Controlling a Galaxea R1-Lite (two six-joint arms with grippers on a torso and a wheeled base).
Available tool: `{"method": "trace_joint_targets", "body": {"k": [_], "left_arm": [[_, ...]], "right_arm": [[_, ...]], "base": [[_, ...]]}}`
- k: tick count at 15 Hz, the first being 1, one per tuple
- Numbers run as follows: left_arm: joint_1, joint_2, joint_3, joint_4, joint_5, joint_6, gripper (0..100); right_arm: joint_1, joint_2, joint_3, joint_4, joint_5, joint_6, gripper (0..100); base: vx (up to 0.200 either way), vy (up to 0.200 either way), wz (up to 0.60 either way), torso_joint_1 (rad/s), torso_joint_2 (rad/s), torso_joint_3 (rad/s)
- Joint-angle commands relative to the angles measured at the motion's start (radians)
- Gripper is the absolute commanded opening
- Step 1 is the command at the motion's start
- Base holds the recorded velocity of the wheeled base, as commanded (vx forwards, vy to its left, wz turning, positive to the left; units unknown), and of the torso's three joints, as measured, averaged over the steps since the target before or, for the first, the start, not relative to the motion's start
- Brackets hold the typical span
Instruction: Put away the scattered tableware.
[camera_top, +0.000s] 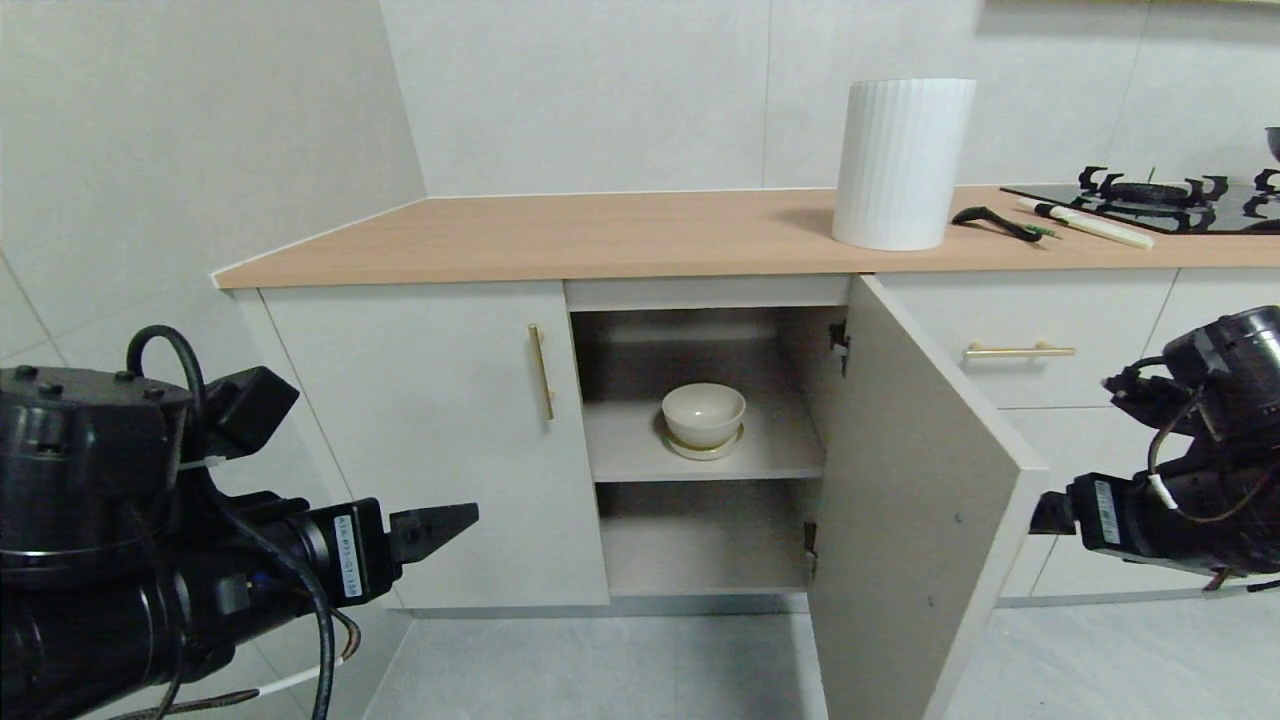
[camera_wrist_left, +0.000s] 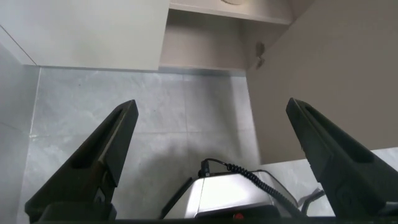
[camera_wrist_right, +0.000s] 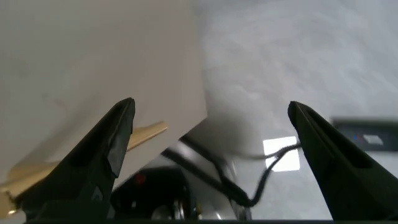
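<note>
A cream bowl (camera_top: 703, 412) rests on a small plate (camera_top: 702, 447) on the middle shelf of the open cabinet (camera_top: 640, 450). On the counter at the right lie a cream-handled utensil (camera_top: 1090, 224) and a black utensil (camera_top: 992, 219). My left gripper (camera_top: 440, 527) hangs low in front of the shut left door, open and holding nothing; its wrist view shows the gripper (camera_wrist_left: 212, 107) above the floor. My right gripper (camera_wrist_right: 211, 106) is open and empty beside the swung-out door (camera_wrist_right: 93, 68), on its outer side near the gold handle (camera_wrist_right: 148, 133).
The cabinet door (camera_top: 920, 480) stands open toward me, between the two arms. A tall white ribbed container (camera_top: 903, 160) stands on the wooden counter (camera_top: 600, 235). A black hob (camera_top: 1160, 200) is at the far right. Drawers with a gold handle (camera_top: 1018, 351) sit under it.
</note>
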Motion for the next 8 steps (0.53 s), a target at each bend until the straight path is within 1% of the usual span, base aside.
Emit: {"method": "trace_joint_targets", "body": {"k": [1,2,3,4,5,6,8], "left_arm": [[0.002,0.0,-0.001,0.0,0.001,0.002,100],[0.002,-0.004,-0.001,0.0,0.001,0.003,100],[0.002,-0.004,0.001,0.0,0.001,0.003,100],[0.002,-0.012,-0.002,0.001,0.002,0.003,100],[0.002,-0.014,-0.001,0.001,0.002,0.003,100],[0.002,-0.023,-0.001,0.001,0.002,0.005,100],[0.002,-0.024,-0.001,0.001,0.002,0.006,100]], "right_arm": [[0.124,0.115,-0.023,-0.09,0.002,0.0,100],[0.159,0.168,-0.049,-0.127,0.002,0.0,100],[0.168,0.186,-0.059,-0.134,0.002,0.0,100],[0.211,0.278,-0.14,-0.142,0.004,0.0,100],[0.214,0.289,-0.149,-0.142,0.004,0.0,100],[0.236,0.359,-0.207,-0.142,0.005,0.003,100],[0.245,0.408,-0.252,-0.142,0.005,0.003,100]], "base": [[0.0,0.0,0.0,0.0,0.0,0.0],[0.0,0.0,0.0,0.0,0.0,0.0],[0.0,0.0,0.0,0.0,0.0,0.0],[0.0,0.0,0.0,0.0,0.0,0.0],[0.0,0.0,0.0,0.0,0.0,0.0],[0.0,0.0,0.0,0.0,0.0,0.0],[0.0,0.0,0.0,0.0,0.0,0.0]]}}
